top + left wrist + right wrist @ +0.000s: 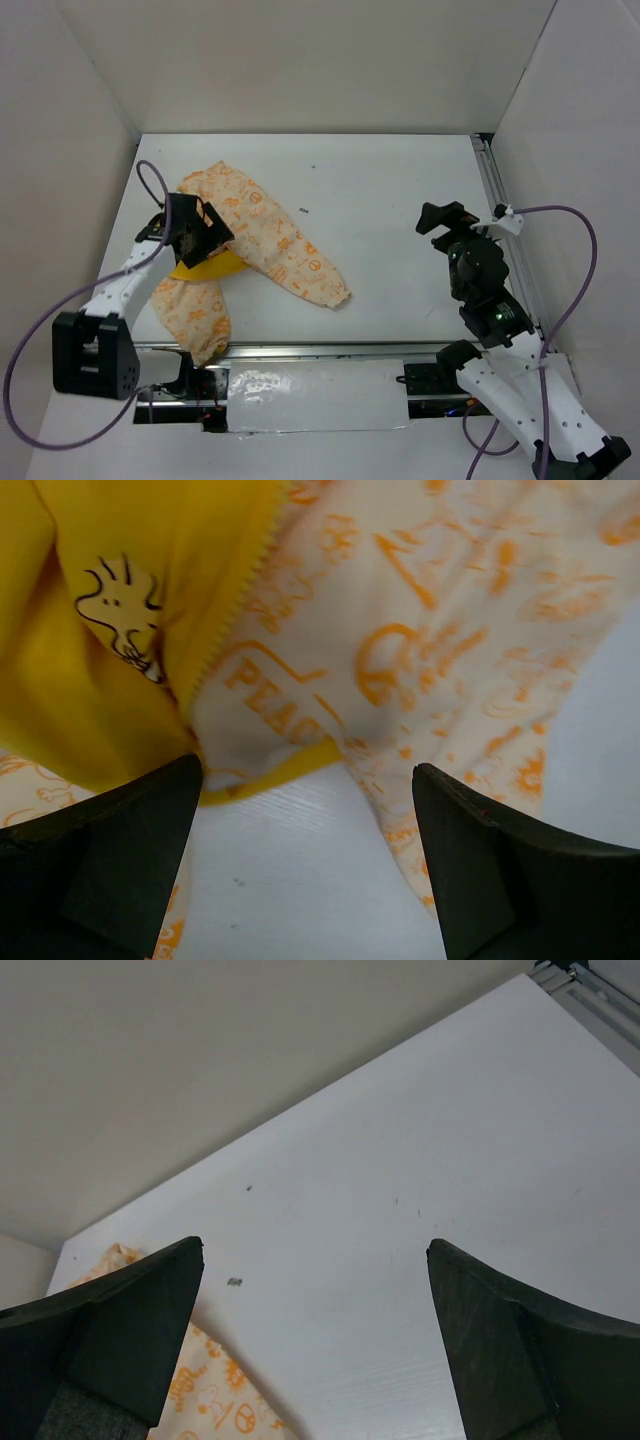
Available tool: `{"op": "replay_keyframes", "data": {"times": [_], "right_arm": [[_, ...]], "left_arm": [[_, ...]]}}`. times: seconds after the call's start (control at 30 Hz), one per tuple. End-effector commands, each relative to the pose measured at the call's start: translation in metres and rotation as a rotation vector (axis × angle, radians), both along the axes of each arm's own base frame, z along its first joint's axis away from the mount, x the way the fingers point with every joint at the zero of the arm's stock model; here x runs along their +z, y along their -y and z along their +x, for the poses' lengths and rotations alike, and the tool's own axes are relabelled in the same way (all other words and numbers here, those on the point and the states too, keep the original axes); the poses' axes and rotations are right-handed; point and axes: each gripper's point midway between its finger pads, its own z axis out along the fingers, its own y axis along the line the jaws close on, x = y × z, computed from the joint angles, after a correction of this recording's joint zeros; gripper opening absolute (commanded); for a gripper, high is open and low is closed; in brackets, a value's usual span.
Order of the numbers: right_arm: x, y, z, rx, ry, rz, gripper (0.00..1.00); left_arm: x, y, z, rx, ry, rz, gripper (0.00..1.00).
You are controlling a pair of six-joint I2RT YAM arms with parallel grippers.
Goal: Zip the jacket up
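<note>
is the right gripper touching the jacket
Apart. The top view shows the right gripper open over the right side of the table, with bare white surface between it and the jacket.

The jacket [262,232] is soft matt cloth; its lining [60,680] looks fleecy, edged by a fine-toothed zipper [240,595]. The table [400,190] under the jacket is smooth, matt and faintly grained. The left fingers [110,870] above the jacket look like matt black plastic
</note>
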Motion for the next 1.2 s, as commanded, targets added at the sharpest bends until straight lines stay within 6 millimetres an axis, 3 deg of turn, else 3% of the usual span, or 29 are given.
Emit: {"op": "replay_keyframes", "data": {"times": [0.0,0.2,0.3,0.4,0.43,0.5,0.53,0.57,0.6,0.67,0.7,0.77,0.8,0.83,0.87,0.9,0.97,1.0,1.03,1.07,1.13,1.17], "right_arm": [[-0.001,-0.004,0.006,0.022,0.02,-0.01,1.0],[-0.004,-0.016,0.008,0.098,0.023,-0.02,1.0],[-0.002,-0.021,0.007,0.136,0.034,-0.034,1.0],[-0.001,-0.024,0.005,0.159,0.043,-0.035,1.0],[-0.002,-0.023,0.005,0.155,0.043,-0.036,1.0],[-0.002,-0.021,0.005,0.145,0.046,-0.035,1.0],[-0.002,-0.019,0.004,0.135,0.044,-0.032,1.0],[-0.001,-0.019,0.004,0.135,0.047,-0.032,1.0],[0.0,-0.018,0.004,0.135,0.048,-0.037,1.0],[0.001,-0.018,0.004,0.135,0.05,-0.031,1.0],[0.002,-0.018,0.004,0.133,0.05,-0.029,1.0],[0.002,-0.018,0.003,0.136,0.049,-0.025,1.0],[0.001,-0.018,0.003,0.134,0.048,-0.022,1.0],[0.003,-0.018,0.002,0.136,0.054,-0.017,1.0],[0.004,-0.018,0.002,0.137,0.056,-0.011,1.0],[0.003,-0.018,0.002,0.137,0.052,-0.009,1.0],[0.004,-0.02,0.0,0.151,0.054,-0.005,1.0],[0.003,-0.021,0.001,0.156,0.051,-0.006,1.0],[0.003,-0.022,0.001,0.159,0.05,-0.007,1.0],[0.002,-0.021,0.001,0.156,0.047,-0.006,1.0],[-0.001,-0.021,0.002,0.153,0.04,-0.007,1.0],[0.001,-0.021,0.002,0.154,0.043,-0.006,1.0]], "left_arm": [[-0.041,-0.024,-0.008,0.171,-0.224,0.048,0.99],[-0.079,-0.031,0.013,0.212,-0.338,0.053,0.99],[-0.092,-0.038,0.026,0.251,-0.384,0.077,0.99],[-0.096,-0.031,0.048,0.201,-0.376,0.061,0.98],[-0.09,-0.028,0.064,0.175,-0.336,0.051,0.77],[-0.088,-0.019,0.074,0.118,-0.335,0.038,0.52],[-0.073,-0.012,0.089,0.093,-0.29,0.04,0.07],[-0.065,-0.008,0.093,0.074,-0.281,0.045,0.0],[-0.051,0.005,0.1,0.006,-0.24,0.064,0.0],[0.0,0.022,0.125,-0.113,-0.065,0.104,0.0],[0.021,0.049,0.129,-0.208,0.01,0.099,0.0],[0.093,0.078,0.144,-0.362,0.257,0.129,0.0],[0.116,0.107,0.138,-0.465,0.335,0.103,0.0],[0.155,0.119,0.137,-0.521,0.455,0.121,0.0],[0.177,0.13,0.136,-0.561,0.523,0.121,0.0],[0.217,0.151,0.131,-0.624,0.634,0.104,0.0],[0.251,0.169,0.125,-0.71,0.732,0.127,0.0],[0.288,0.172,0.125,-0.7,0.814,0.148,0.0],[0.3,0.181,0.125,-0.72,0.855,0.19,0.0],[0.336,0.182,0.123,-0.707,0.945,0.218,0.0],[0.364,0.184,0.126,-0.693,1.025,0.293,0.0],[0.427,0.178,0.119,-0.644,1.193,0.324,0.0]]}}
